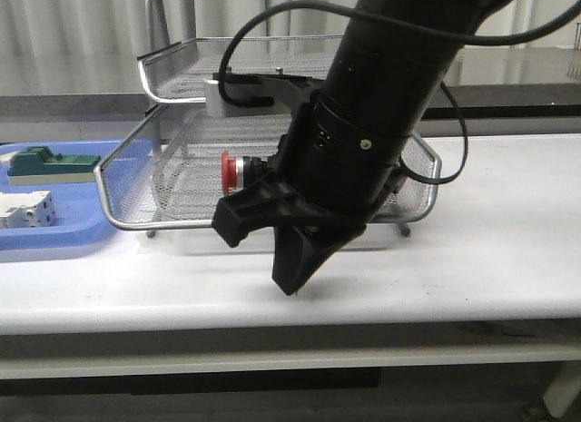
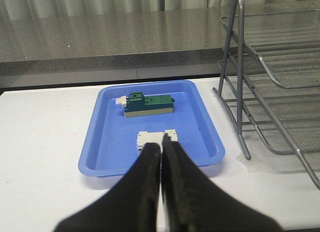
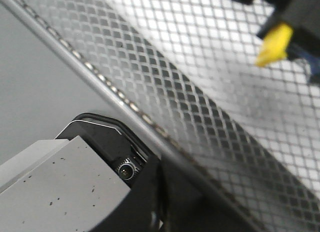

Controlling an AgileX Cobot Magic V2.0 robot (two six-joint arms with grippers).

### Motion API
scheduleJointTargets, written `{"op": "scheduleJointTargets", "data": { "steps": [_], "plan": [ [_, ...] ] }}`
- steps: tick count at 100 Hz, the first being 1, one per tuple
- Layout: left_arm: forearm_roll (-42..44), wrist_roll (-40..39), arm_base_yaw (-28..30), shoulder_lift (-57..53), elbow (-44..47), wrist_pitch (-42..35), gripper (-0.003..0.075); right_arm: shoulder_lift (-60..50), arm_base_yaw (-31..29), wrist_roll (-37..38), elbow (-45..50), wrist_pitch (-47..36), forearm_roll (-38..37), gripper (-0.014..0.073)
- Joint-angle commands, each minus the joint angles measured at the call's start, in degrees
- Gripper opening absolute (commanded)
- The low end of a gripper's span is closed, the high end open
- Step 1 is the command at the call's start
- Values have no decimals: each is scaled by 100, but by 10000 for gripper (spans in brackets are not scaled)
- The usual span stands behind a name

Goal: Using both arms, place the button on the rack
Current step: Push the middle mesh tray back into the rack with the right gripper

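The button [image 1: 234, 168] lies on its side in the lower visible tier of the rack [image 1: 182, 181]. Its red cap points left and in the front view its body is hidden behind my right arm. In the right wrist view its black body and yellow spot [image 3: 274, 45] show, on the rack's mesh beside the rim [image 3: 100, 82]. My right gripper [image 1: 292, 284] hangs in front of the rack's front rim, pointing down just above the table, shut and empty [image 3: 160, 202]. My left gripper [image 2: 161, 144] is shut and empty, in front of the blue tray. It is out of the front view. The rack's frame [image 2: 240, 67] stands to its right.
A flat blue tray [image 1: 54, 240] sits left of the rack and holds a green-and-beige block [image 1: 50, 163] and a white block [image 1: 25, 209]. The left wrist view shows the tray [image 2: 100, 142] and both blocks [image 2: 149, 103] [image 2: 150, 137].
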Motion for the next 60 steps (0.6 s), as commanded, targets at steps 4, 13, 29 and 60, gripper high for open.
{"op": "scheduleJointTargets", "data": {
  "steps": [4,13,29,60],
  "plan": [
    [-85,-49,9,53,-147,-460,4,-122,-145,-67,-455,-418,-354,-66],
    [-85,-49,9,53,-147,-460,4,2,-303,-67,-702,-410,-404,-66],
    [-85,-49,9,53,-147,-460,4,289,-687,-67,-1163,-445,-438,-66],
    [-85,-49,9,53,-147,-460,4,696,-1221,-67,-1905,-462,-486,-66]
  ]
}}
